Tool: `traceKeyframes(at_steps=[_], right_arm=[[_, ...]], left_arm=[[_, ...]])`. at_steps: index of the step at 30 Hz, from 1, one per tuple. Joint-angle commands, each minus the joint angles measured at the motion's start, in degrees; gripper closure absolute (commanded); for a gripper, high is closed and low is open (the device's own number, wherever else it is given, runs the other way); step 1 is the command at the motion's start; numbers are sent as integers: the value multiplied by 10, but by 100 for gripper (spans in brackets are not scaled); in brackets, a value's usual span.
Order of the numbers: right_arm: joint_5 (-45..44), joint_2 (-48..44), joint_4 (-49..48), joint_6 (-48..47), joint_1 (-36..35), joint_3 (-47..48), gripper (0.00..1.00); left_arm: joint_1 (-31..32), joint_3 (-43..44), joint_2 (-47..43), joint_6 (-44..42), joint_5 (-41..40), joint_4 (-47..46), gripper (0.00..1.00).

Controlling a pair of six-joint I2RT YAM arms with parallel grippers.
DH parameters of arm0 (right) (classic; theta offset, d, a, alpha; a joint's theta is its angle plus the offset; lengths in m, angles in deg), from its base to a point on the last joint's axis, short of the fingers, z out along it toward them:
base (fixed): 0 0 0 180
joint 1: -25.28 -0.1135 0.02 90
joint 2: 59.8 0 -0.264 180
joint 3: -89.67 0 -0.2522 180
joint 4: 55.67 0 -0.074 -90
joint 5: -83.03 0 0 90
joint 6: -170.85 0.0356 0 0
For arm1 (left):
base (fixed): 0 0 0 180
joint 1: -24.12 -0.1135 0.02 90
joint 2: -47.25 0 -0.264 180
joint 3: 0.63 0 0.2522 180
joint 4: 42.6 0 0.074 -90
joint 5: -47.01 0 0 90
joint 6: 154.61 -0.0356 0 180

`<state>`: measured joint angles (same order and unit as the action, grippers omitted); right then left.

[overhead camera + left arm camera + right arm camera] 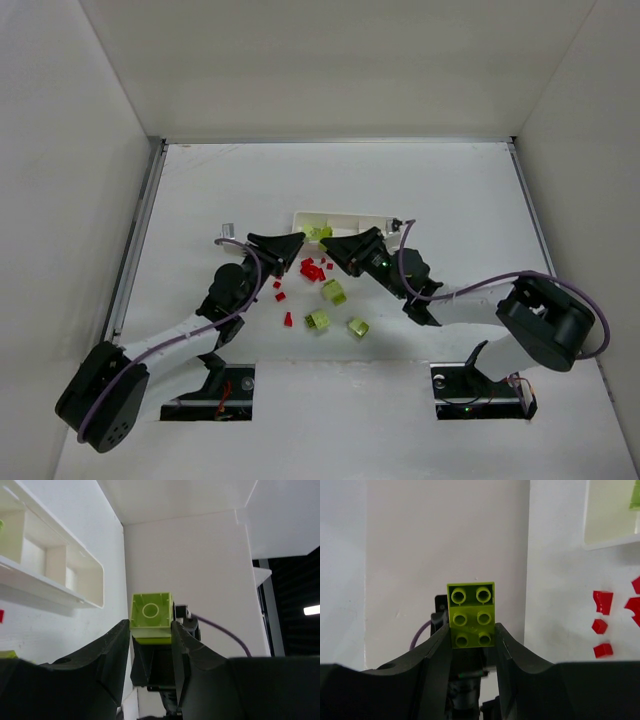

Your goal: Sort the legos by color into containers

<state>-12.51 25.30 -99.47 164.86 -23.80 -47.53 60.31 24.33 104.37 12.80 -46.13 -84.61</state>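
Note:
A lime lego, hollow underside toward the camera, sits between the fingertips of my left gripper, which is shut on it. My right gripper is shut on a lime studded lego. In the top view both grippers, left and right, point at each other just in front of the white tray of containers. A lime piece shows at the tray's left end between the tips. Small red legos lie scattered below the grippers, and three lime legos sit nearer the arms.
The tray's side wall runs along the left of the left wrist view, and its corner shows at the upper right of the right wrist view. Red pieces lie left of the right gripper. The left arm's wrist camera shows left of the tray. White walls enclose the table.

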Motion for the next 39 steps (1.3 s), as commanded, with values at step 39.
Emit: traceKeyframes(at_steps=[39], right_arm=[[-116,-134,439,-362,143,78,70]], left_arm=[[-34,329,282,-335,-118,351,60]])
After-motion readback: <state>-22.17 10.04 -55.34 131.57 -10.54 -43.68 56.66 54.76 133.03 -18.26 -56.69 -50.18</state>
